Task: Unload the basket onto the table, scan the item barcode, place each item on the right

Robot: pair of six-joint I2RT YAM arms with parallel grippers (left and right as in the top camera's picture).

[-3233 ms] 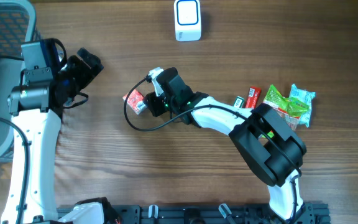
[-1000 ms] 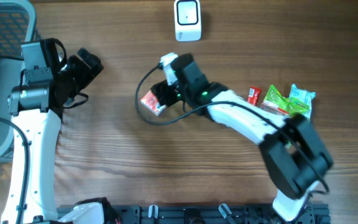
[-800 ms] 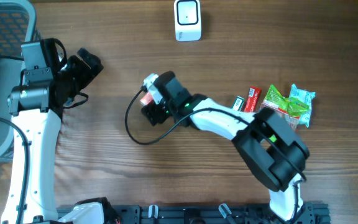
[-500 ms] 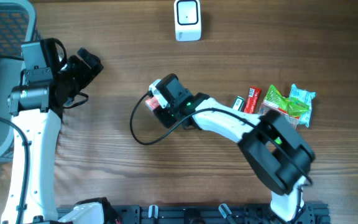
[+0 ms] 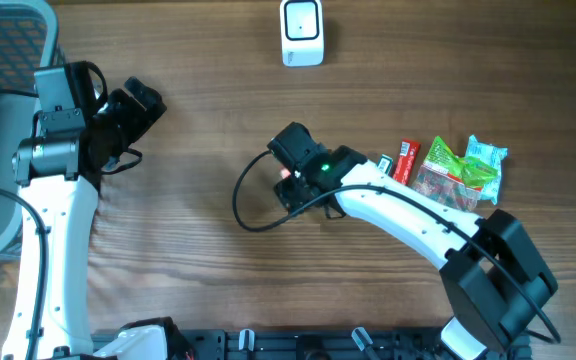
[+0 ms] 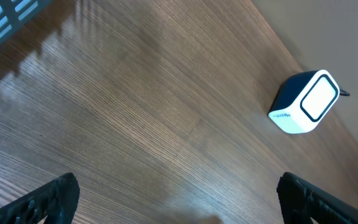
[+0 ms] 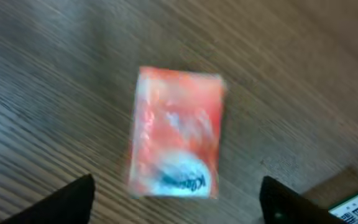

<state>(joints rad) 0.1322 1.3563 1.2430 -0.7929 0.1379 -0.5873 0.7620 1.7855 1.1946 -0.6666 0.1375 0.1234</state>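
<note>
Both agape, empty — left gripper (image 6: 179, 196), right gripper (image 7: 179, 198); red packet (image 7: 176, 134) whole only wrist-side.

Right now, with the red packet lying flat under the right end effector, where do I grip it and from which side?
Probably across its two long edges, coming straight down. The red packet lies flat on the table, a slim rectangle, and the open right end effector straddles its narrow width.

Blurred red packet (image 7: 178, 134) flat on wooden table (image 7: 303, 68), clear of wide-spread right gripper (image 7: 178, 208).
</note>
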